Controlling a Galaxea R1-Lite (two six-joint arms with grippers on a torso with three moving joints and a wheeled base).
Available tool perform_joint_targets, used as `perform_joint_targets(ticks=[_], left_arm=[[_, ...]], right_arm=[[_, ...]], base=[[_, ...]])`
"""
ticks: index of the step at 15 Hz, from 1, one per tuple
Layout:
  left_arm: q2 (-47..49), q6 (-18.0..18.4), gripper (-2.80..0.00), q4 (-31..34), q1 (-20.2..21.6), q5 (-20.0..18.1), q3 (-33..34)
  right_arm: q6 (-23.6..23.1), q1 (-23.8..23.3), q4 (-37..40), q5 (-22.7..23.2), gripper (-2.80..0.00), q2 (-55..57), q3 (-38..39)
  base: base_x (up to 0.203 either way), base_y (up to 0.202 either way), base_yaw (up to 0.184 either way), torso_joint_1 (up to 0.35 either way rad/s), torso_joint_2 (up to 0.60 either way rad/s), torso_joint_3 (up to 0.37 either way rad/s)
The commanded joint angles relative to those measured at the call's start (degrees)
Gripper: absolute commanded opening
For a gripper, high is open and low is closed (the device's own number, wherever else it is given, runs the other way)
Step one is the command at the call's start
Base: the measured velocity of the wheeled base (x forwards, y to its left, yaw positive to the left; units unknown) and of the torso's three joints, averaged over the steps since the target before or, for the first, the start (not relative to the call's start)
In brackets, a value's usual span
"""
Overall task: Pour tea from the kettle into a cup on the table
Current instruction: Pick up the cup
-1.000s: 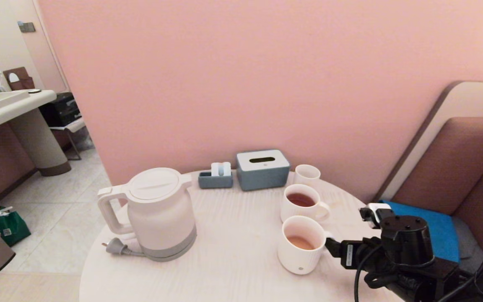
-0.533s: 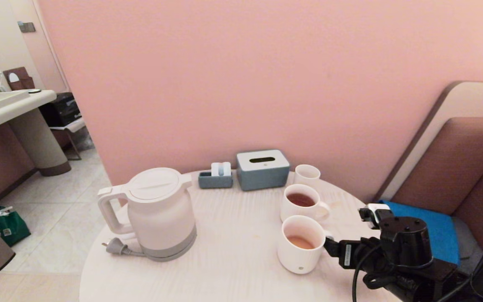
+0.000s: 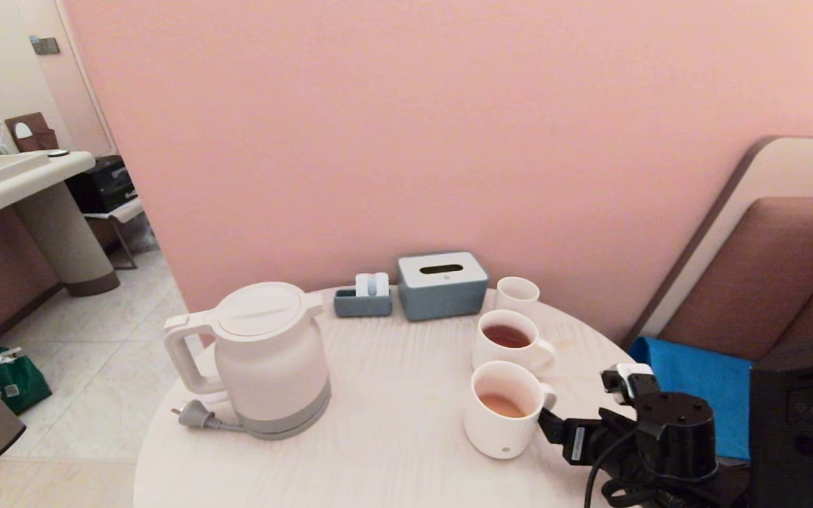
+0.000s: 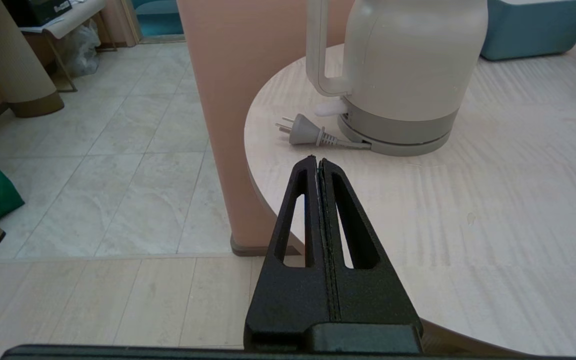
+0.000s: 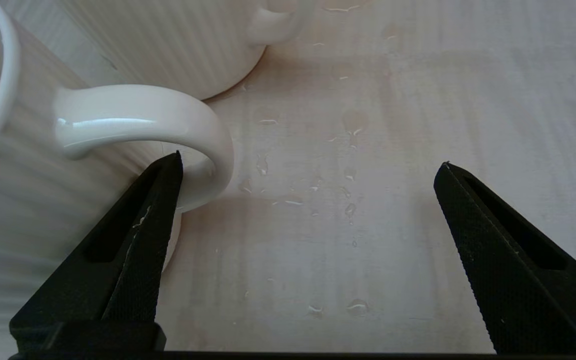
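Observation:
The white kettle [image 3: 265,360] stands upright on the left of the round pale table [image 3: 392,451], lid on, handle facing left. The ribbed white cup [image 3: 502,420] sits near the right front and holds a little pale orange-brown tea [image 3: 502,405]. My right gripper [image 3: 579,402] is open just to the right of the cup, low over the table. In the right wrist view one fingertip [image 5: 168,175] lies against the cup's handle [image 5: 168,115], and only wet tabletop lies across the gripper's [image 5: 312,160] wide gap. My left gripper [image 4: 317,160] is shut and empty at the table's edge, near the kettle [image 4: 408,65].
A like mug with dark tea [image 3: 509,342] stands right behind the cup, a small white cup [image 3: 517,293] farther back. A grey-blue tissue box [image 3: 442,284] and small tray [image 3: 363,300] sit by the pink wall. The kettle's plug [image 3: 195,415] lies at the left edge. Drops [image 5: 353,210] wet the table.
My right arm has sunk and drawn slightly toward the near edge, and a black part of it has come into view at the far right. The cup has shifted slightly left; the kettle has stayed put.

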Motion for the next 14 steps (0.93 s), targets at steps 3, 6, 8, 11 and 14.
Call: perform_joint_targets(ticks=[3, 6, 8, 11, 14], left_arm=[[0.1, 0.0, -2.80, 0.0, 0.0, 0.0, 0.0], [0.1, 0.0, -2.80, 0.0, 0.0, 0.0, 0.0], [0.1, 0.0, -2.80, 0.0, 0.0, 0.0, 0.0], [0.1, 0.0, -2.80, 0.0, 0.0, 0.0, 0.0], [0.1, 0.0, -2.80, 0.0, 0.0, 0.0, 0.0]], right_arm=[[0.0, 0.0, -2.1, -0.1, 0.00, 1.1, -0.6], [-0.2, -0.1, -2.1, -0.1, 0.00, 1.0, -2.0], [-0.5, -0.2, -2.1, -0.1, 0.00, 0.4, -2.2], [-1.2, -0.4, -2.1, -0.1, 0.00, -1.7, -2.2], [-1.6, -0.4, -2.1, -0.1, 0.00, -3.6, -2.2]], base=[[0.000, 0.000, 0.000, 0.000, 0.00, 0.000], [0.000, 0.000, 0.000, 0.000, 0.00, 0.000], [0.000, 0.000, 0.000, 0.000, 0.00, 0.000], [0.000, 0.000, 0.000, 0.000, 0.00, 0.000], [0.000, 0.000, 0.000, 0.000, 0.00, 0.000]])
